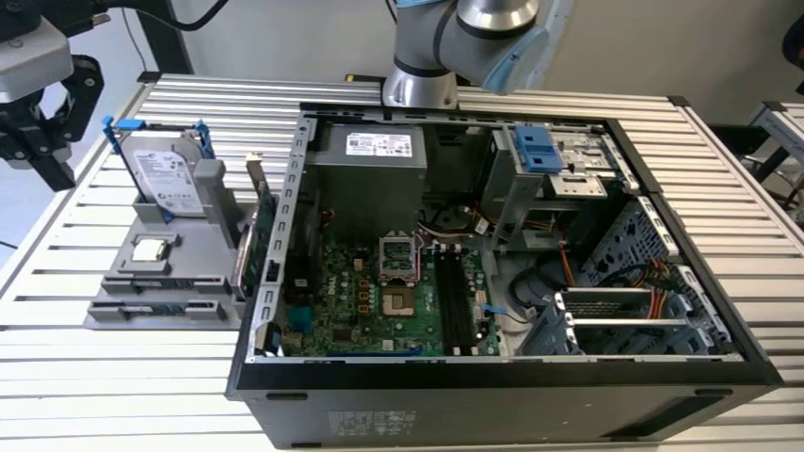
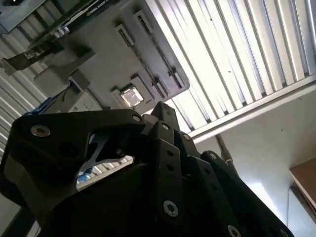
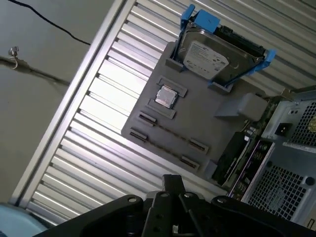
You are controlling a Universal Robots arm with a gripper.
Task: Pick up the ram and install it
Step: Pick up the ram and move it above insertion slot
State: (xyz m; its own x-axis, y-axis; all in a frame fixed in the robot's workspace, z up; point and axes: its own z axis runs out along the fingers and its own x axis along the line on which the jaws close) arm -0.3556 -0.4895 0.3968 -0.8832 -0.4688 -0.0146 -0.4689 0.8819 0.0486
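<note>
Tool (image 1: 38, 158) hangs over the tabletop (image 1: 51, 247) edge at the exterior view's left, near the grey fixture (image 1: 120, 281). It is closed and holds nothing; the ram's place cannot be told.

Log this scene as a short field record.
gripper: at the exterior view's left edge, beside the gray tray, away from the case
tray contents: hard drive, CPU chip, expansion card
ram: place unclear; gripper apart from it
memory slots: black, appear empty
case: open, motherboard exposed
</note>
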